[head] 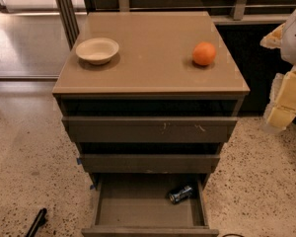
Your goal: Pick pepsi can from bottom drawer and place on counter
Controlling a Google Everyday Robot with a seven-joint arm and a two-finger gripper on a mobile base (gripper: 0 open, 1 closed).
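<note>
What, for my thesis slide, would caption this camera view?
Pepsi can lies in the open bottom drawer; bowl and orange sit on the counter; gripper hovers at the right edge.

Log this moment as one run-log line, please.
phase: pre-grasp | pepsi can: on side in open bottom drawer | gripper: view's right edge, apart from can | counter: bowl, orange

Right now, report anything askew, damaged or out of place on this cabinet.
The pepsi can lies tipped on its side, skewed, in the open bottom drawer. The top drawer front is scratched. The pincer hangs off to the right, clear of both.
</note>
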